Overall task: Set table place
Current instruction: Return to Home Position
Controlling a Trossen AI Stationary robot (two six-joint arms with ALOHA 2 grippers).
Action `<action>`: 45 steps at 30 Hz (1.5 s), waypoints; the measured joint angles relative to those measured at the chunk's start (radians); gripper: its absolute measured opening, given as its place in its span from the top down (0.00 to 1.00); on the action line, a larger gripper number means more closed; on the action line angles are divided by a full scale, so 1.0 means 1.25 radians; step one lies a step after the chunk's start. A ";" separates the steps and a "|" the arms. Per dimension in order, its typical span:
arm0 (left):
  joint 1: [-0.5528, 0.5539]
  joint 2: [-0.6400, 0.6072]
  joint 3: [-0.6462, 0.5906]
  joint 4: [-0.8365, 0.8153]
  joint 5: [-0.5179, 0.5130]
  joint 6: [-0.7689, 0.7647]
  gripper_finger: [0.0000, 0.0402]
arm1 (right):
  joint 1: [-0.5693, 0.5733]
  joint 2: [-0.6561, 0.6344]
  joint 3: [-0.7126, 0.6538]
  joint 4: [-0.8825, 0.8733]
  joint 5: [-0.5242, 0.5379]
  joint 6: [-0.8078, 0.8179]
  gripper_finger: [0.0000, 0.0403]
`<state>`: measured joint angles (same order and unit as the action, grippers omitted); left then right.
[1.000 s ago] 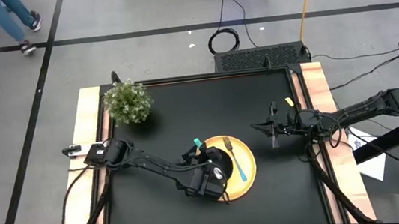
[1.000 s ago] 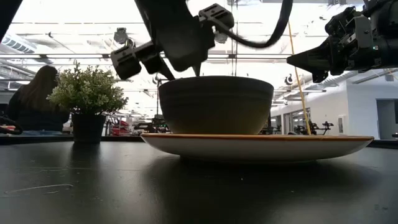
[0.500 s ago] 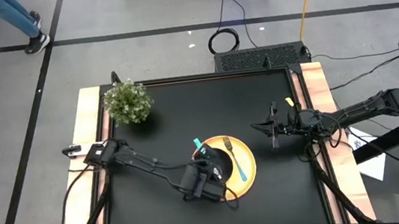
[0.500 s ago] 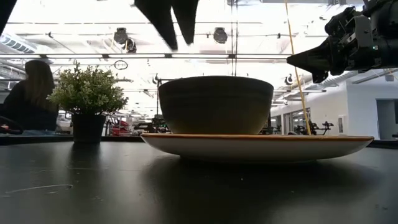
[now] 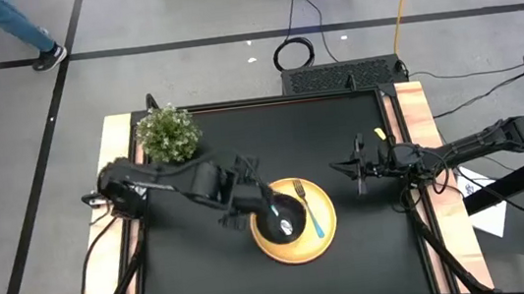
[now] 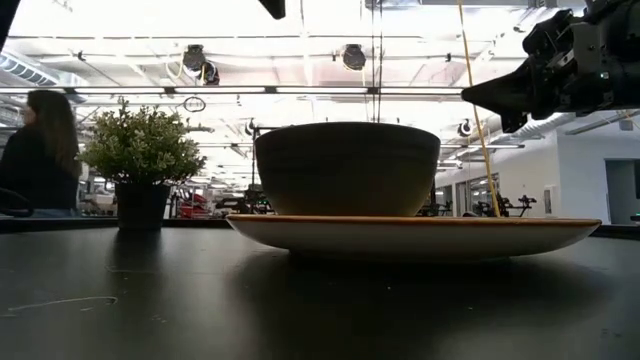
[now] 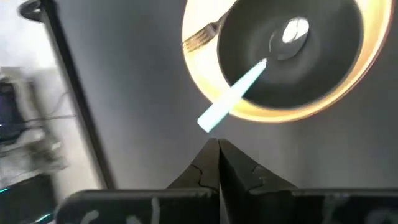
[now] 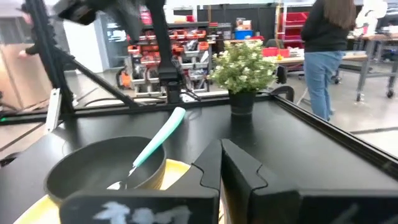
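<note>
The table point(image 5: 355, 265), black-topped with pale wooden strips on its short sides, fills the middle of the high view. The left arm reaches in from the table's left edge and passes in front of the plant. The left gripper point(image 7: 217, 144) hangs above the table beside the plate's left rim, near the tip of the spoon handle, its fingers pressed together with nothing between them. In the low view only a dark tip of it shows at the top edge, well above the bowl. The right arm lies along the right side of the table, and the right gripper point(image 5: 359, 173) is off the surface, to the right of the plate and apart from it, its fingers likewise closed and empty. The round yellow plate point(image 5: 326, 237) sits a little right of the table's centre, toward the near edge. The small bushy potted plant point(image 5: 169, 135) stands at the far left corner. The black bowl point(image 5: 267, 230) rests on the left part of the plate. The teal-handled fork point(image 5: 316, 218) lies on the plate just right of the bowl. The spoon point(image 5: 272, 205) sits in the bowl with its metal end at the bottom and its teal handle leaning out over the rim toward the left gripper
</note>
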<state>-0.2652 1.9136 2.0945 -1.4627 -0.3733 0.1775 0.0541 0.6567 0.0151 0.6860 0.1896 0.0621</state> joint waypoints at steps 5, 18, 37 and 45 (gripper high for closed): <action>0.076 -0.112 -0.182 0.179 0.134 0.038 0.99 | 0.000 -0.001 0.000 0.006 -0.009 -0.012 1.00; 0.126 -0.442 -0.657 0.673 0.382 0.150 1.00 | 0.001 -0.002 0.000 0.009 -0.009 -0.038 1.00; 0.106 -0.778 -1.190 1.341 0.402 0.059 1.00 | 0.001 -0.002 0.000 0.010 -0.010 -0.038 1.00; 0.105 -0.809 -1.337 1.588 0.343 0.094 1.00 | 0.000 -0.002 0.000 0.041 -0.010 -0.056 1.00</action>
<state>-0.1333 0.9018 0.4227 0.5228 0.0550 0.2945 0.0544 0.6545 0.0148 0.7368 0.1772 -0.0083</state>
